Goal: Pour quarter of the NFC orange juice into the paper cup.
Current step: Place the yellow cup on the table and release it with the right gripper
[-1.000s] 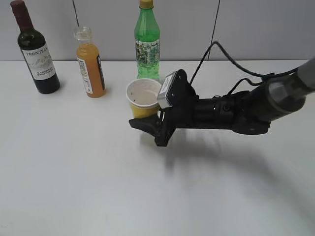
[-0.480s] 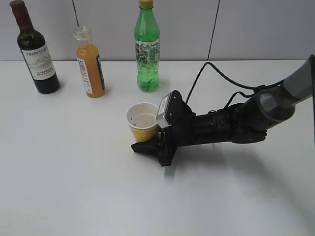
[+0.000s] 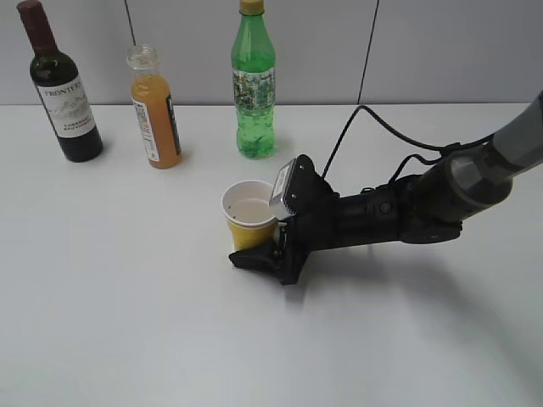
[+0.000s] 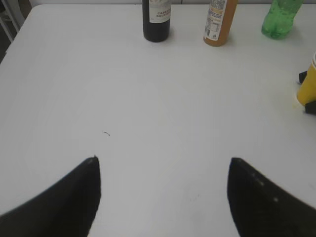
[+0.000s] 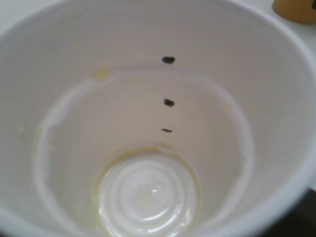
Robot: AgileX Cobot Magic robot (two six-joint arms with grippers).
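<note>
The paper cup (image 3: 250, 212) is yellow with a white inside and stands upright mid-table. My right gripper (image 3: 254, 251) is open around its lower part, with one black finger in front of its base. The right wrist view looks straight into the cup (image 5: 148, 123); it holds only a faint yellowish ring and a few dark specks. The NFC orange juice (image 3: 157, 119) stands upright at the back left, apart from both grippers. It also shows at the top of the left wrist view (image 4: 219, 22). My left gripper (image 4: 163, 165) is open and empty over bare table.
A dark wine bottle (image 3: 64, 93) stands at the far back left. A tall green bottle (image 3: 254, 85) stands at the back, behind the cup. The right arm and its cable stretch across the right half of the white table (image 3: 127, 297).
My right gripper has carried the cup from just in front of the green bottle toward the front and lowered it. The bottles have not moved.
</note>
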